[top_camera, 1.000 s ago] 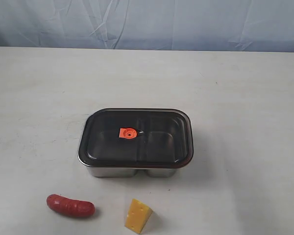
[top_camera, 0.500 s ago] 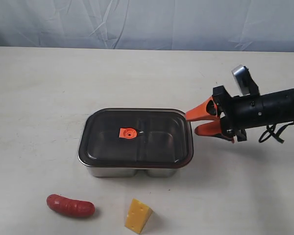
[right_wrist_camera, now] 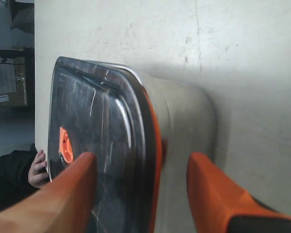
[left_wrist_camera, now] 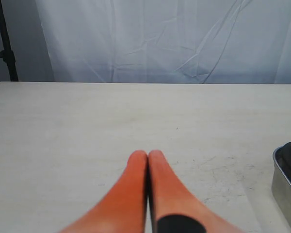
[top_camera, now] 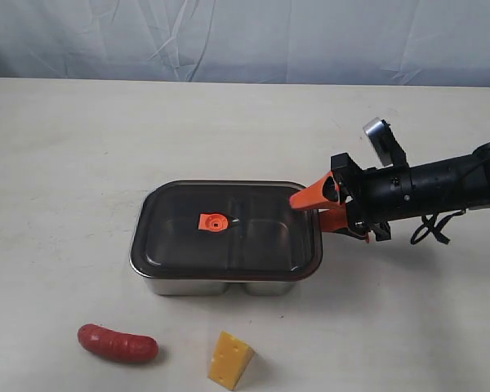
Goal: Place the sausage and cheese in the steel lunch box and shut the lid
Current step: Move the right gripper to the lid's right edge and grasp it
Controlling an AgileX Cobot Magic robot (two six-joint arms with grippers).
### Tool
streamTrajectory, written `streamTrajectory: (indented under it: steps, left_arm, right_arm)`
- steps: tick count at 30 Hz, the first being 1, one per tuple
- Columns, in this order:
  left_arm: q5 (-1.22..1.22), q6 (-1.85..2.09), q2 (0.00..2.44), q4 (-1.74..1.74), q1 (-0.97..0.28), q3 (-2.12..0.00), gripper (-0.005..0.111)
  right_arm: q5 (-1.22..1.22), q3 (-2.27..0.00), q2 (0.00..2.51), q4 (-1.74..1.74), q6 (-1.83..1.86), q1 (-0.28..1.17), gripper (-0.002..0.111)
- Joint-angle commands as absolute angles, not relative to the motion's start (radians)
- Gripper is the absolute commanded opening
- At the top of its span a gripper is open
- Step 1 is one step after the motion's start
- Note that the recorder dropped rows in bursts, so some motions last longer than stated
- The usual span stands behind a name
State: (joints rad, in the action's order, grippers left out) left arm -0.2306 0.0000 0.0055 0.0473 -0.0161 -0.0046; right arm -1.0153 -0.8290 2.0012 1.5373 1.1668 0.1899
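Observation:
The steel lunch box point(top_camera: 229, 287) stands mid-table with the dark lid point(top_camera: 253, 237) and its orange valve point(top_camera: 213, 222) on top. My right gripper point(top_camera: 312, 210) is open at the box's right end. In the right wrist view my right gripper point(right_wrist_camera: 143, 160) straddles the lid point(right_wrist_camera: 97, 126) rim, one finger over the lid and one outside the steel wall point(right_wrist_camera: 184, 121). The sausage point(top_camera: 118, 344) and the cheese point(top_camera: 230, 359) lie on the table in front of the box. My left gripper point(left_wrist_camera: 146, 156) is shut and empty above bare table, with the box's corner point(left_wrist_camera: 287, 182) off to one side.
A white tabletop point(top_camera: 82, 163) runs back to a pale cloth backdrop point(top_camera: 245, 41). A person's hand point(right_wrist_camera: 39, 167) shows past the table edge in the right wrist view. A dark stand point(left_wrist_camera: 5, 43) is behind the table in the left wrist view.
My right arm came into view from the right and moved left, so its open jaws now reach the lid's right edge. Box, sausage and cheese have not moved.

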Motion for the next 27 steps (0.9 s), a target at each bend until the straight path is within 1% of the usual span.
streamTrajectory:
  steps: [1, 27]
  left_arm:
    - [-0.226, 0.000, 0.000, 0.050, -0.023, 0.000, 0.000]
    - [-0.224, 0.000, 0.000, 0.050, -0.023, 0.000, 0.000]
  right_arm:
    - [-1.030, -0.833, 2.001, 1.539, 1.178, 0.192, 0.053]
    - [-1.042, -0.833, 1.960, 1.456, 1.149, 0.172, 0.052]
